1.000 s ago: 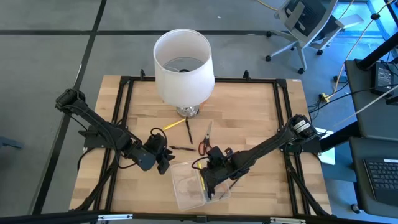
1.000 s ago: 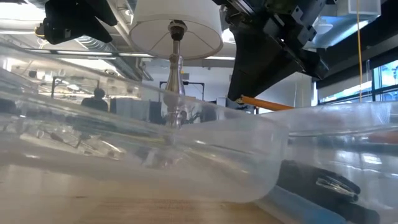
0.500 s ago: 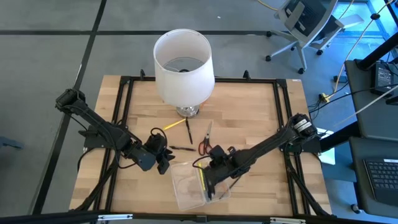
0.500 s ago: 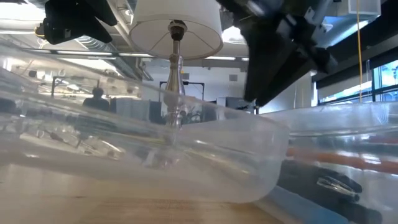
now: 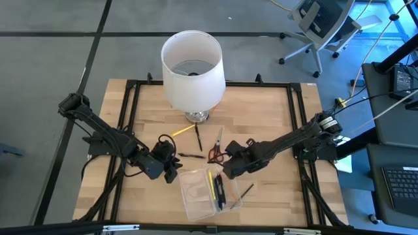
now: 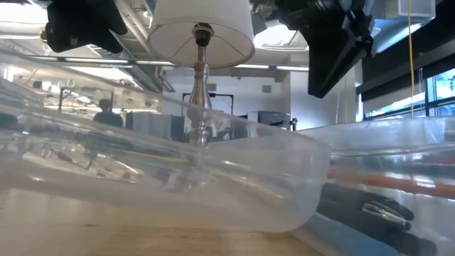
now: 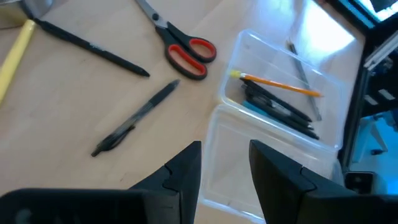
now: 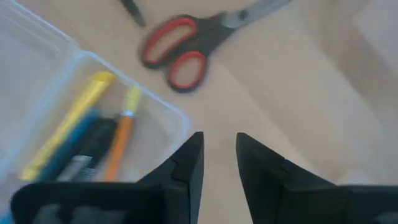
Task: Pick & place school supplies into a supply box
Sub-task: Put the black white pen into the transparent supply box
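The clear supply box (image 5: 189, 202) lies open near the table's front edge. Its right half (image 7: 227, 93) holds an orange pencil (image 7: 280, 86), a yellow one (image 8: 68, 127) and dark pens. The red-handled scissors (image 8: 180, 50), two dark pens (image 7: 93, 45) (image 7: 137, 118) and a yellow pencil (image 7: 15, 53) lie flat on the wood between the box and the lamp. My right gripper (image 8: 219, 135) hovers open and empty between the box's far right corner and the scissors. My left gripper (image 7: 225, 144) hangs open and empty above the box's left edge.
A white-shaded lamp (image 5: 192, 65) stands on its metal foot at the table's far middle. One more thin pen (image 5: 247, 190) lies across the box's right rim. Black frame rails (image 5: 124, 130) run along the table's sides.
My right gripper has let go of the orange pencil, which now lies in the box with the other pens. The gripper has then risen and drawn away from over the box toward the scissors, rolling its wrist as it went.
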